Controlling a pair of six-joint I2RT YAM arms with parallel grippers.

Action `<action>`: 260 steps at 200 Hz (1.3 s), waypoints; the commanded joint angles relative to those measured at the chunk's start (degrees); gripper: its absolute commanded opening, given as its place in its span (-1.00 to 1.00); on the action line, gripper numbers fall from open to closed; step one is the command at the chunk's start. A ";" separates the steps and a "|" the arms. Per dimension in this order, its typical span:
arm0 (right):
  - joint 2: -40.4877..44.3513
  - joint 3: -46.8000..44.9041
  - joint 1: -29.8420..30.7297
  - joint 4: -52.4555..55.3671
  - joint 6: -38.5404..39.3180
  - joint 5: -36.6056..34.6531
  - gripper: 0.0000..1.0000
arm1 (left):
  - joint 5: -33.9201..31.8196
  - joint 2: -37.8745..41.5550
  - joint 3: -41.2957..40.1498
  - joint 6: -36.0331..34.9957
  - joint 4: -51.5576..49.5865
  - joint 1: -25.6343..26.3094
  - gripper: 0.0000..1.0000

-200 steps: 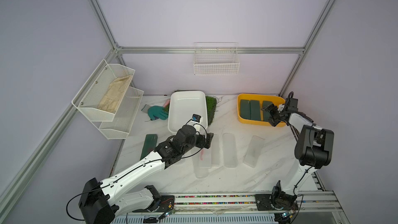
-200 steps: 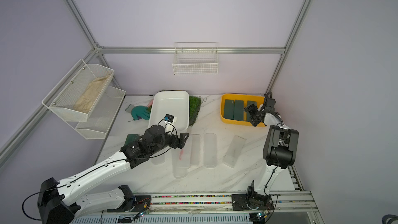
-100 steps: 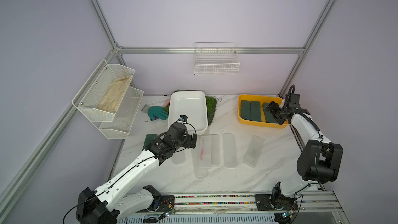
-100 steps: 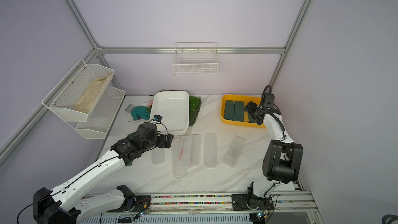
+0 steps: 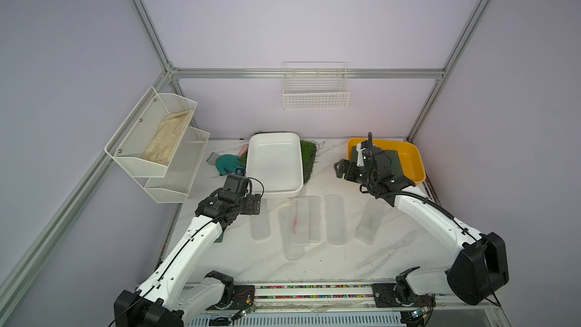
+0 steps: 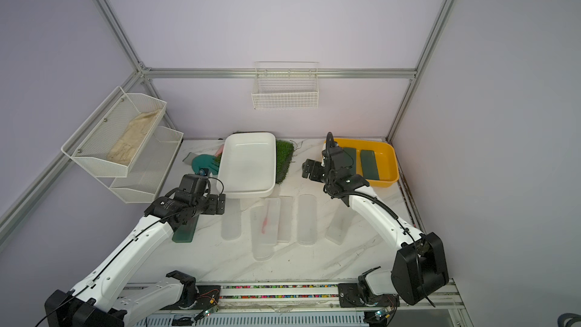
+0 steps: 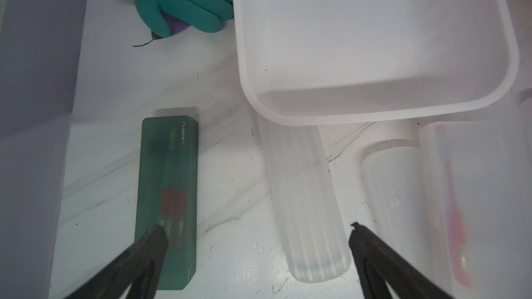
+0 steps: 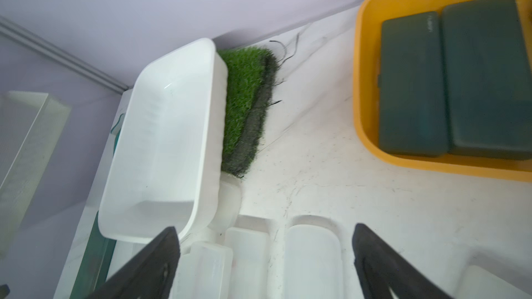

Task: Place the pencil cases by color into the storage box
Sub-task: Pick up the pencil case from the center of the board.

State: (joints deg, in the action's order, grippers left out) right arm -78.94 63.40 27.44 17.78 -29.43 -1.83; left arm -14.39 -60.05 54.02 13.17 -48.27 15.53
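Six frosted white pencil cases are counted on the marble table, laid side by side just in front of one white storage box. One dark green pencil case is seen on the table under the left arm. At least two more dark green cases are laid in one yellow storage box. The left gripper and the right gripper are both spread wide, and nothing is held.

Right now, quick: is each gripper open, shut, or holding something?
Left gripper: open, holding nothing.
Right gripper: open, holding nothing.
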 commanded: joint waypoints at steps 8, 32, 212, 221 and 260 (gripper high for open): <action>0.73 -1.19 9.30 -6.26 0.21 -3.88 0.92 | 3.05 0.72 0.44 -3.47 -1.46 -7.07 1.00; -1.38 -2.80 15.36 -10.33 -0.02 -4.16 0.93 | 6.66 -2.70 0.83 -5.30 -0.36 -14.59 1.00; 3.47 -17.73 23.98 -31.05 6.18 -2.84 0.94 | 14.94 -30.92 6.90 -20.35 15.65 -27.96 1.00; 3.67 -17.94 24.02 -31.22 6.24 -2.82 0.94 | 14.88 -31.62 7.48 -20.75 15.66 -28.41 1.00; 4.27 -19.31 24.07 -32.87 6.54 -2.40 0.95 | 15.03 -35.29 9.75 -22.04 14.94 -29.47 1.00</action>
State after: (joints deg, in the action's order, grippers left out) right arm -76.25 44.91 51.16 -12.08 -23.99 -4.45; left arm -0.62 -93.71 60.03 -6.31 -34.20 -13.32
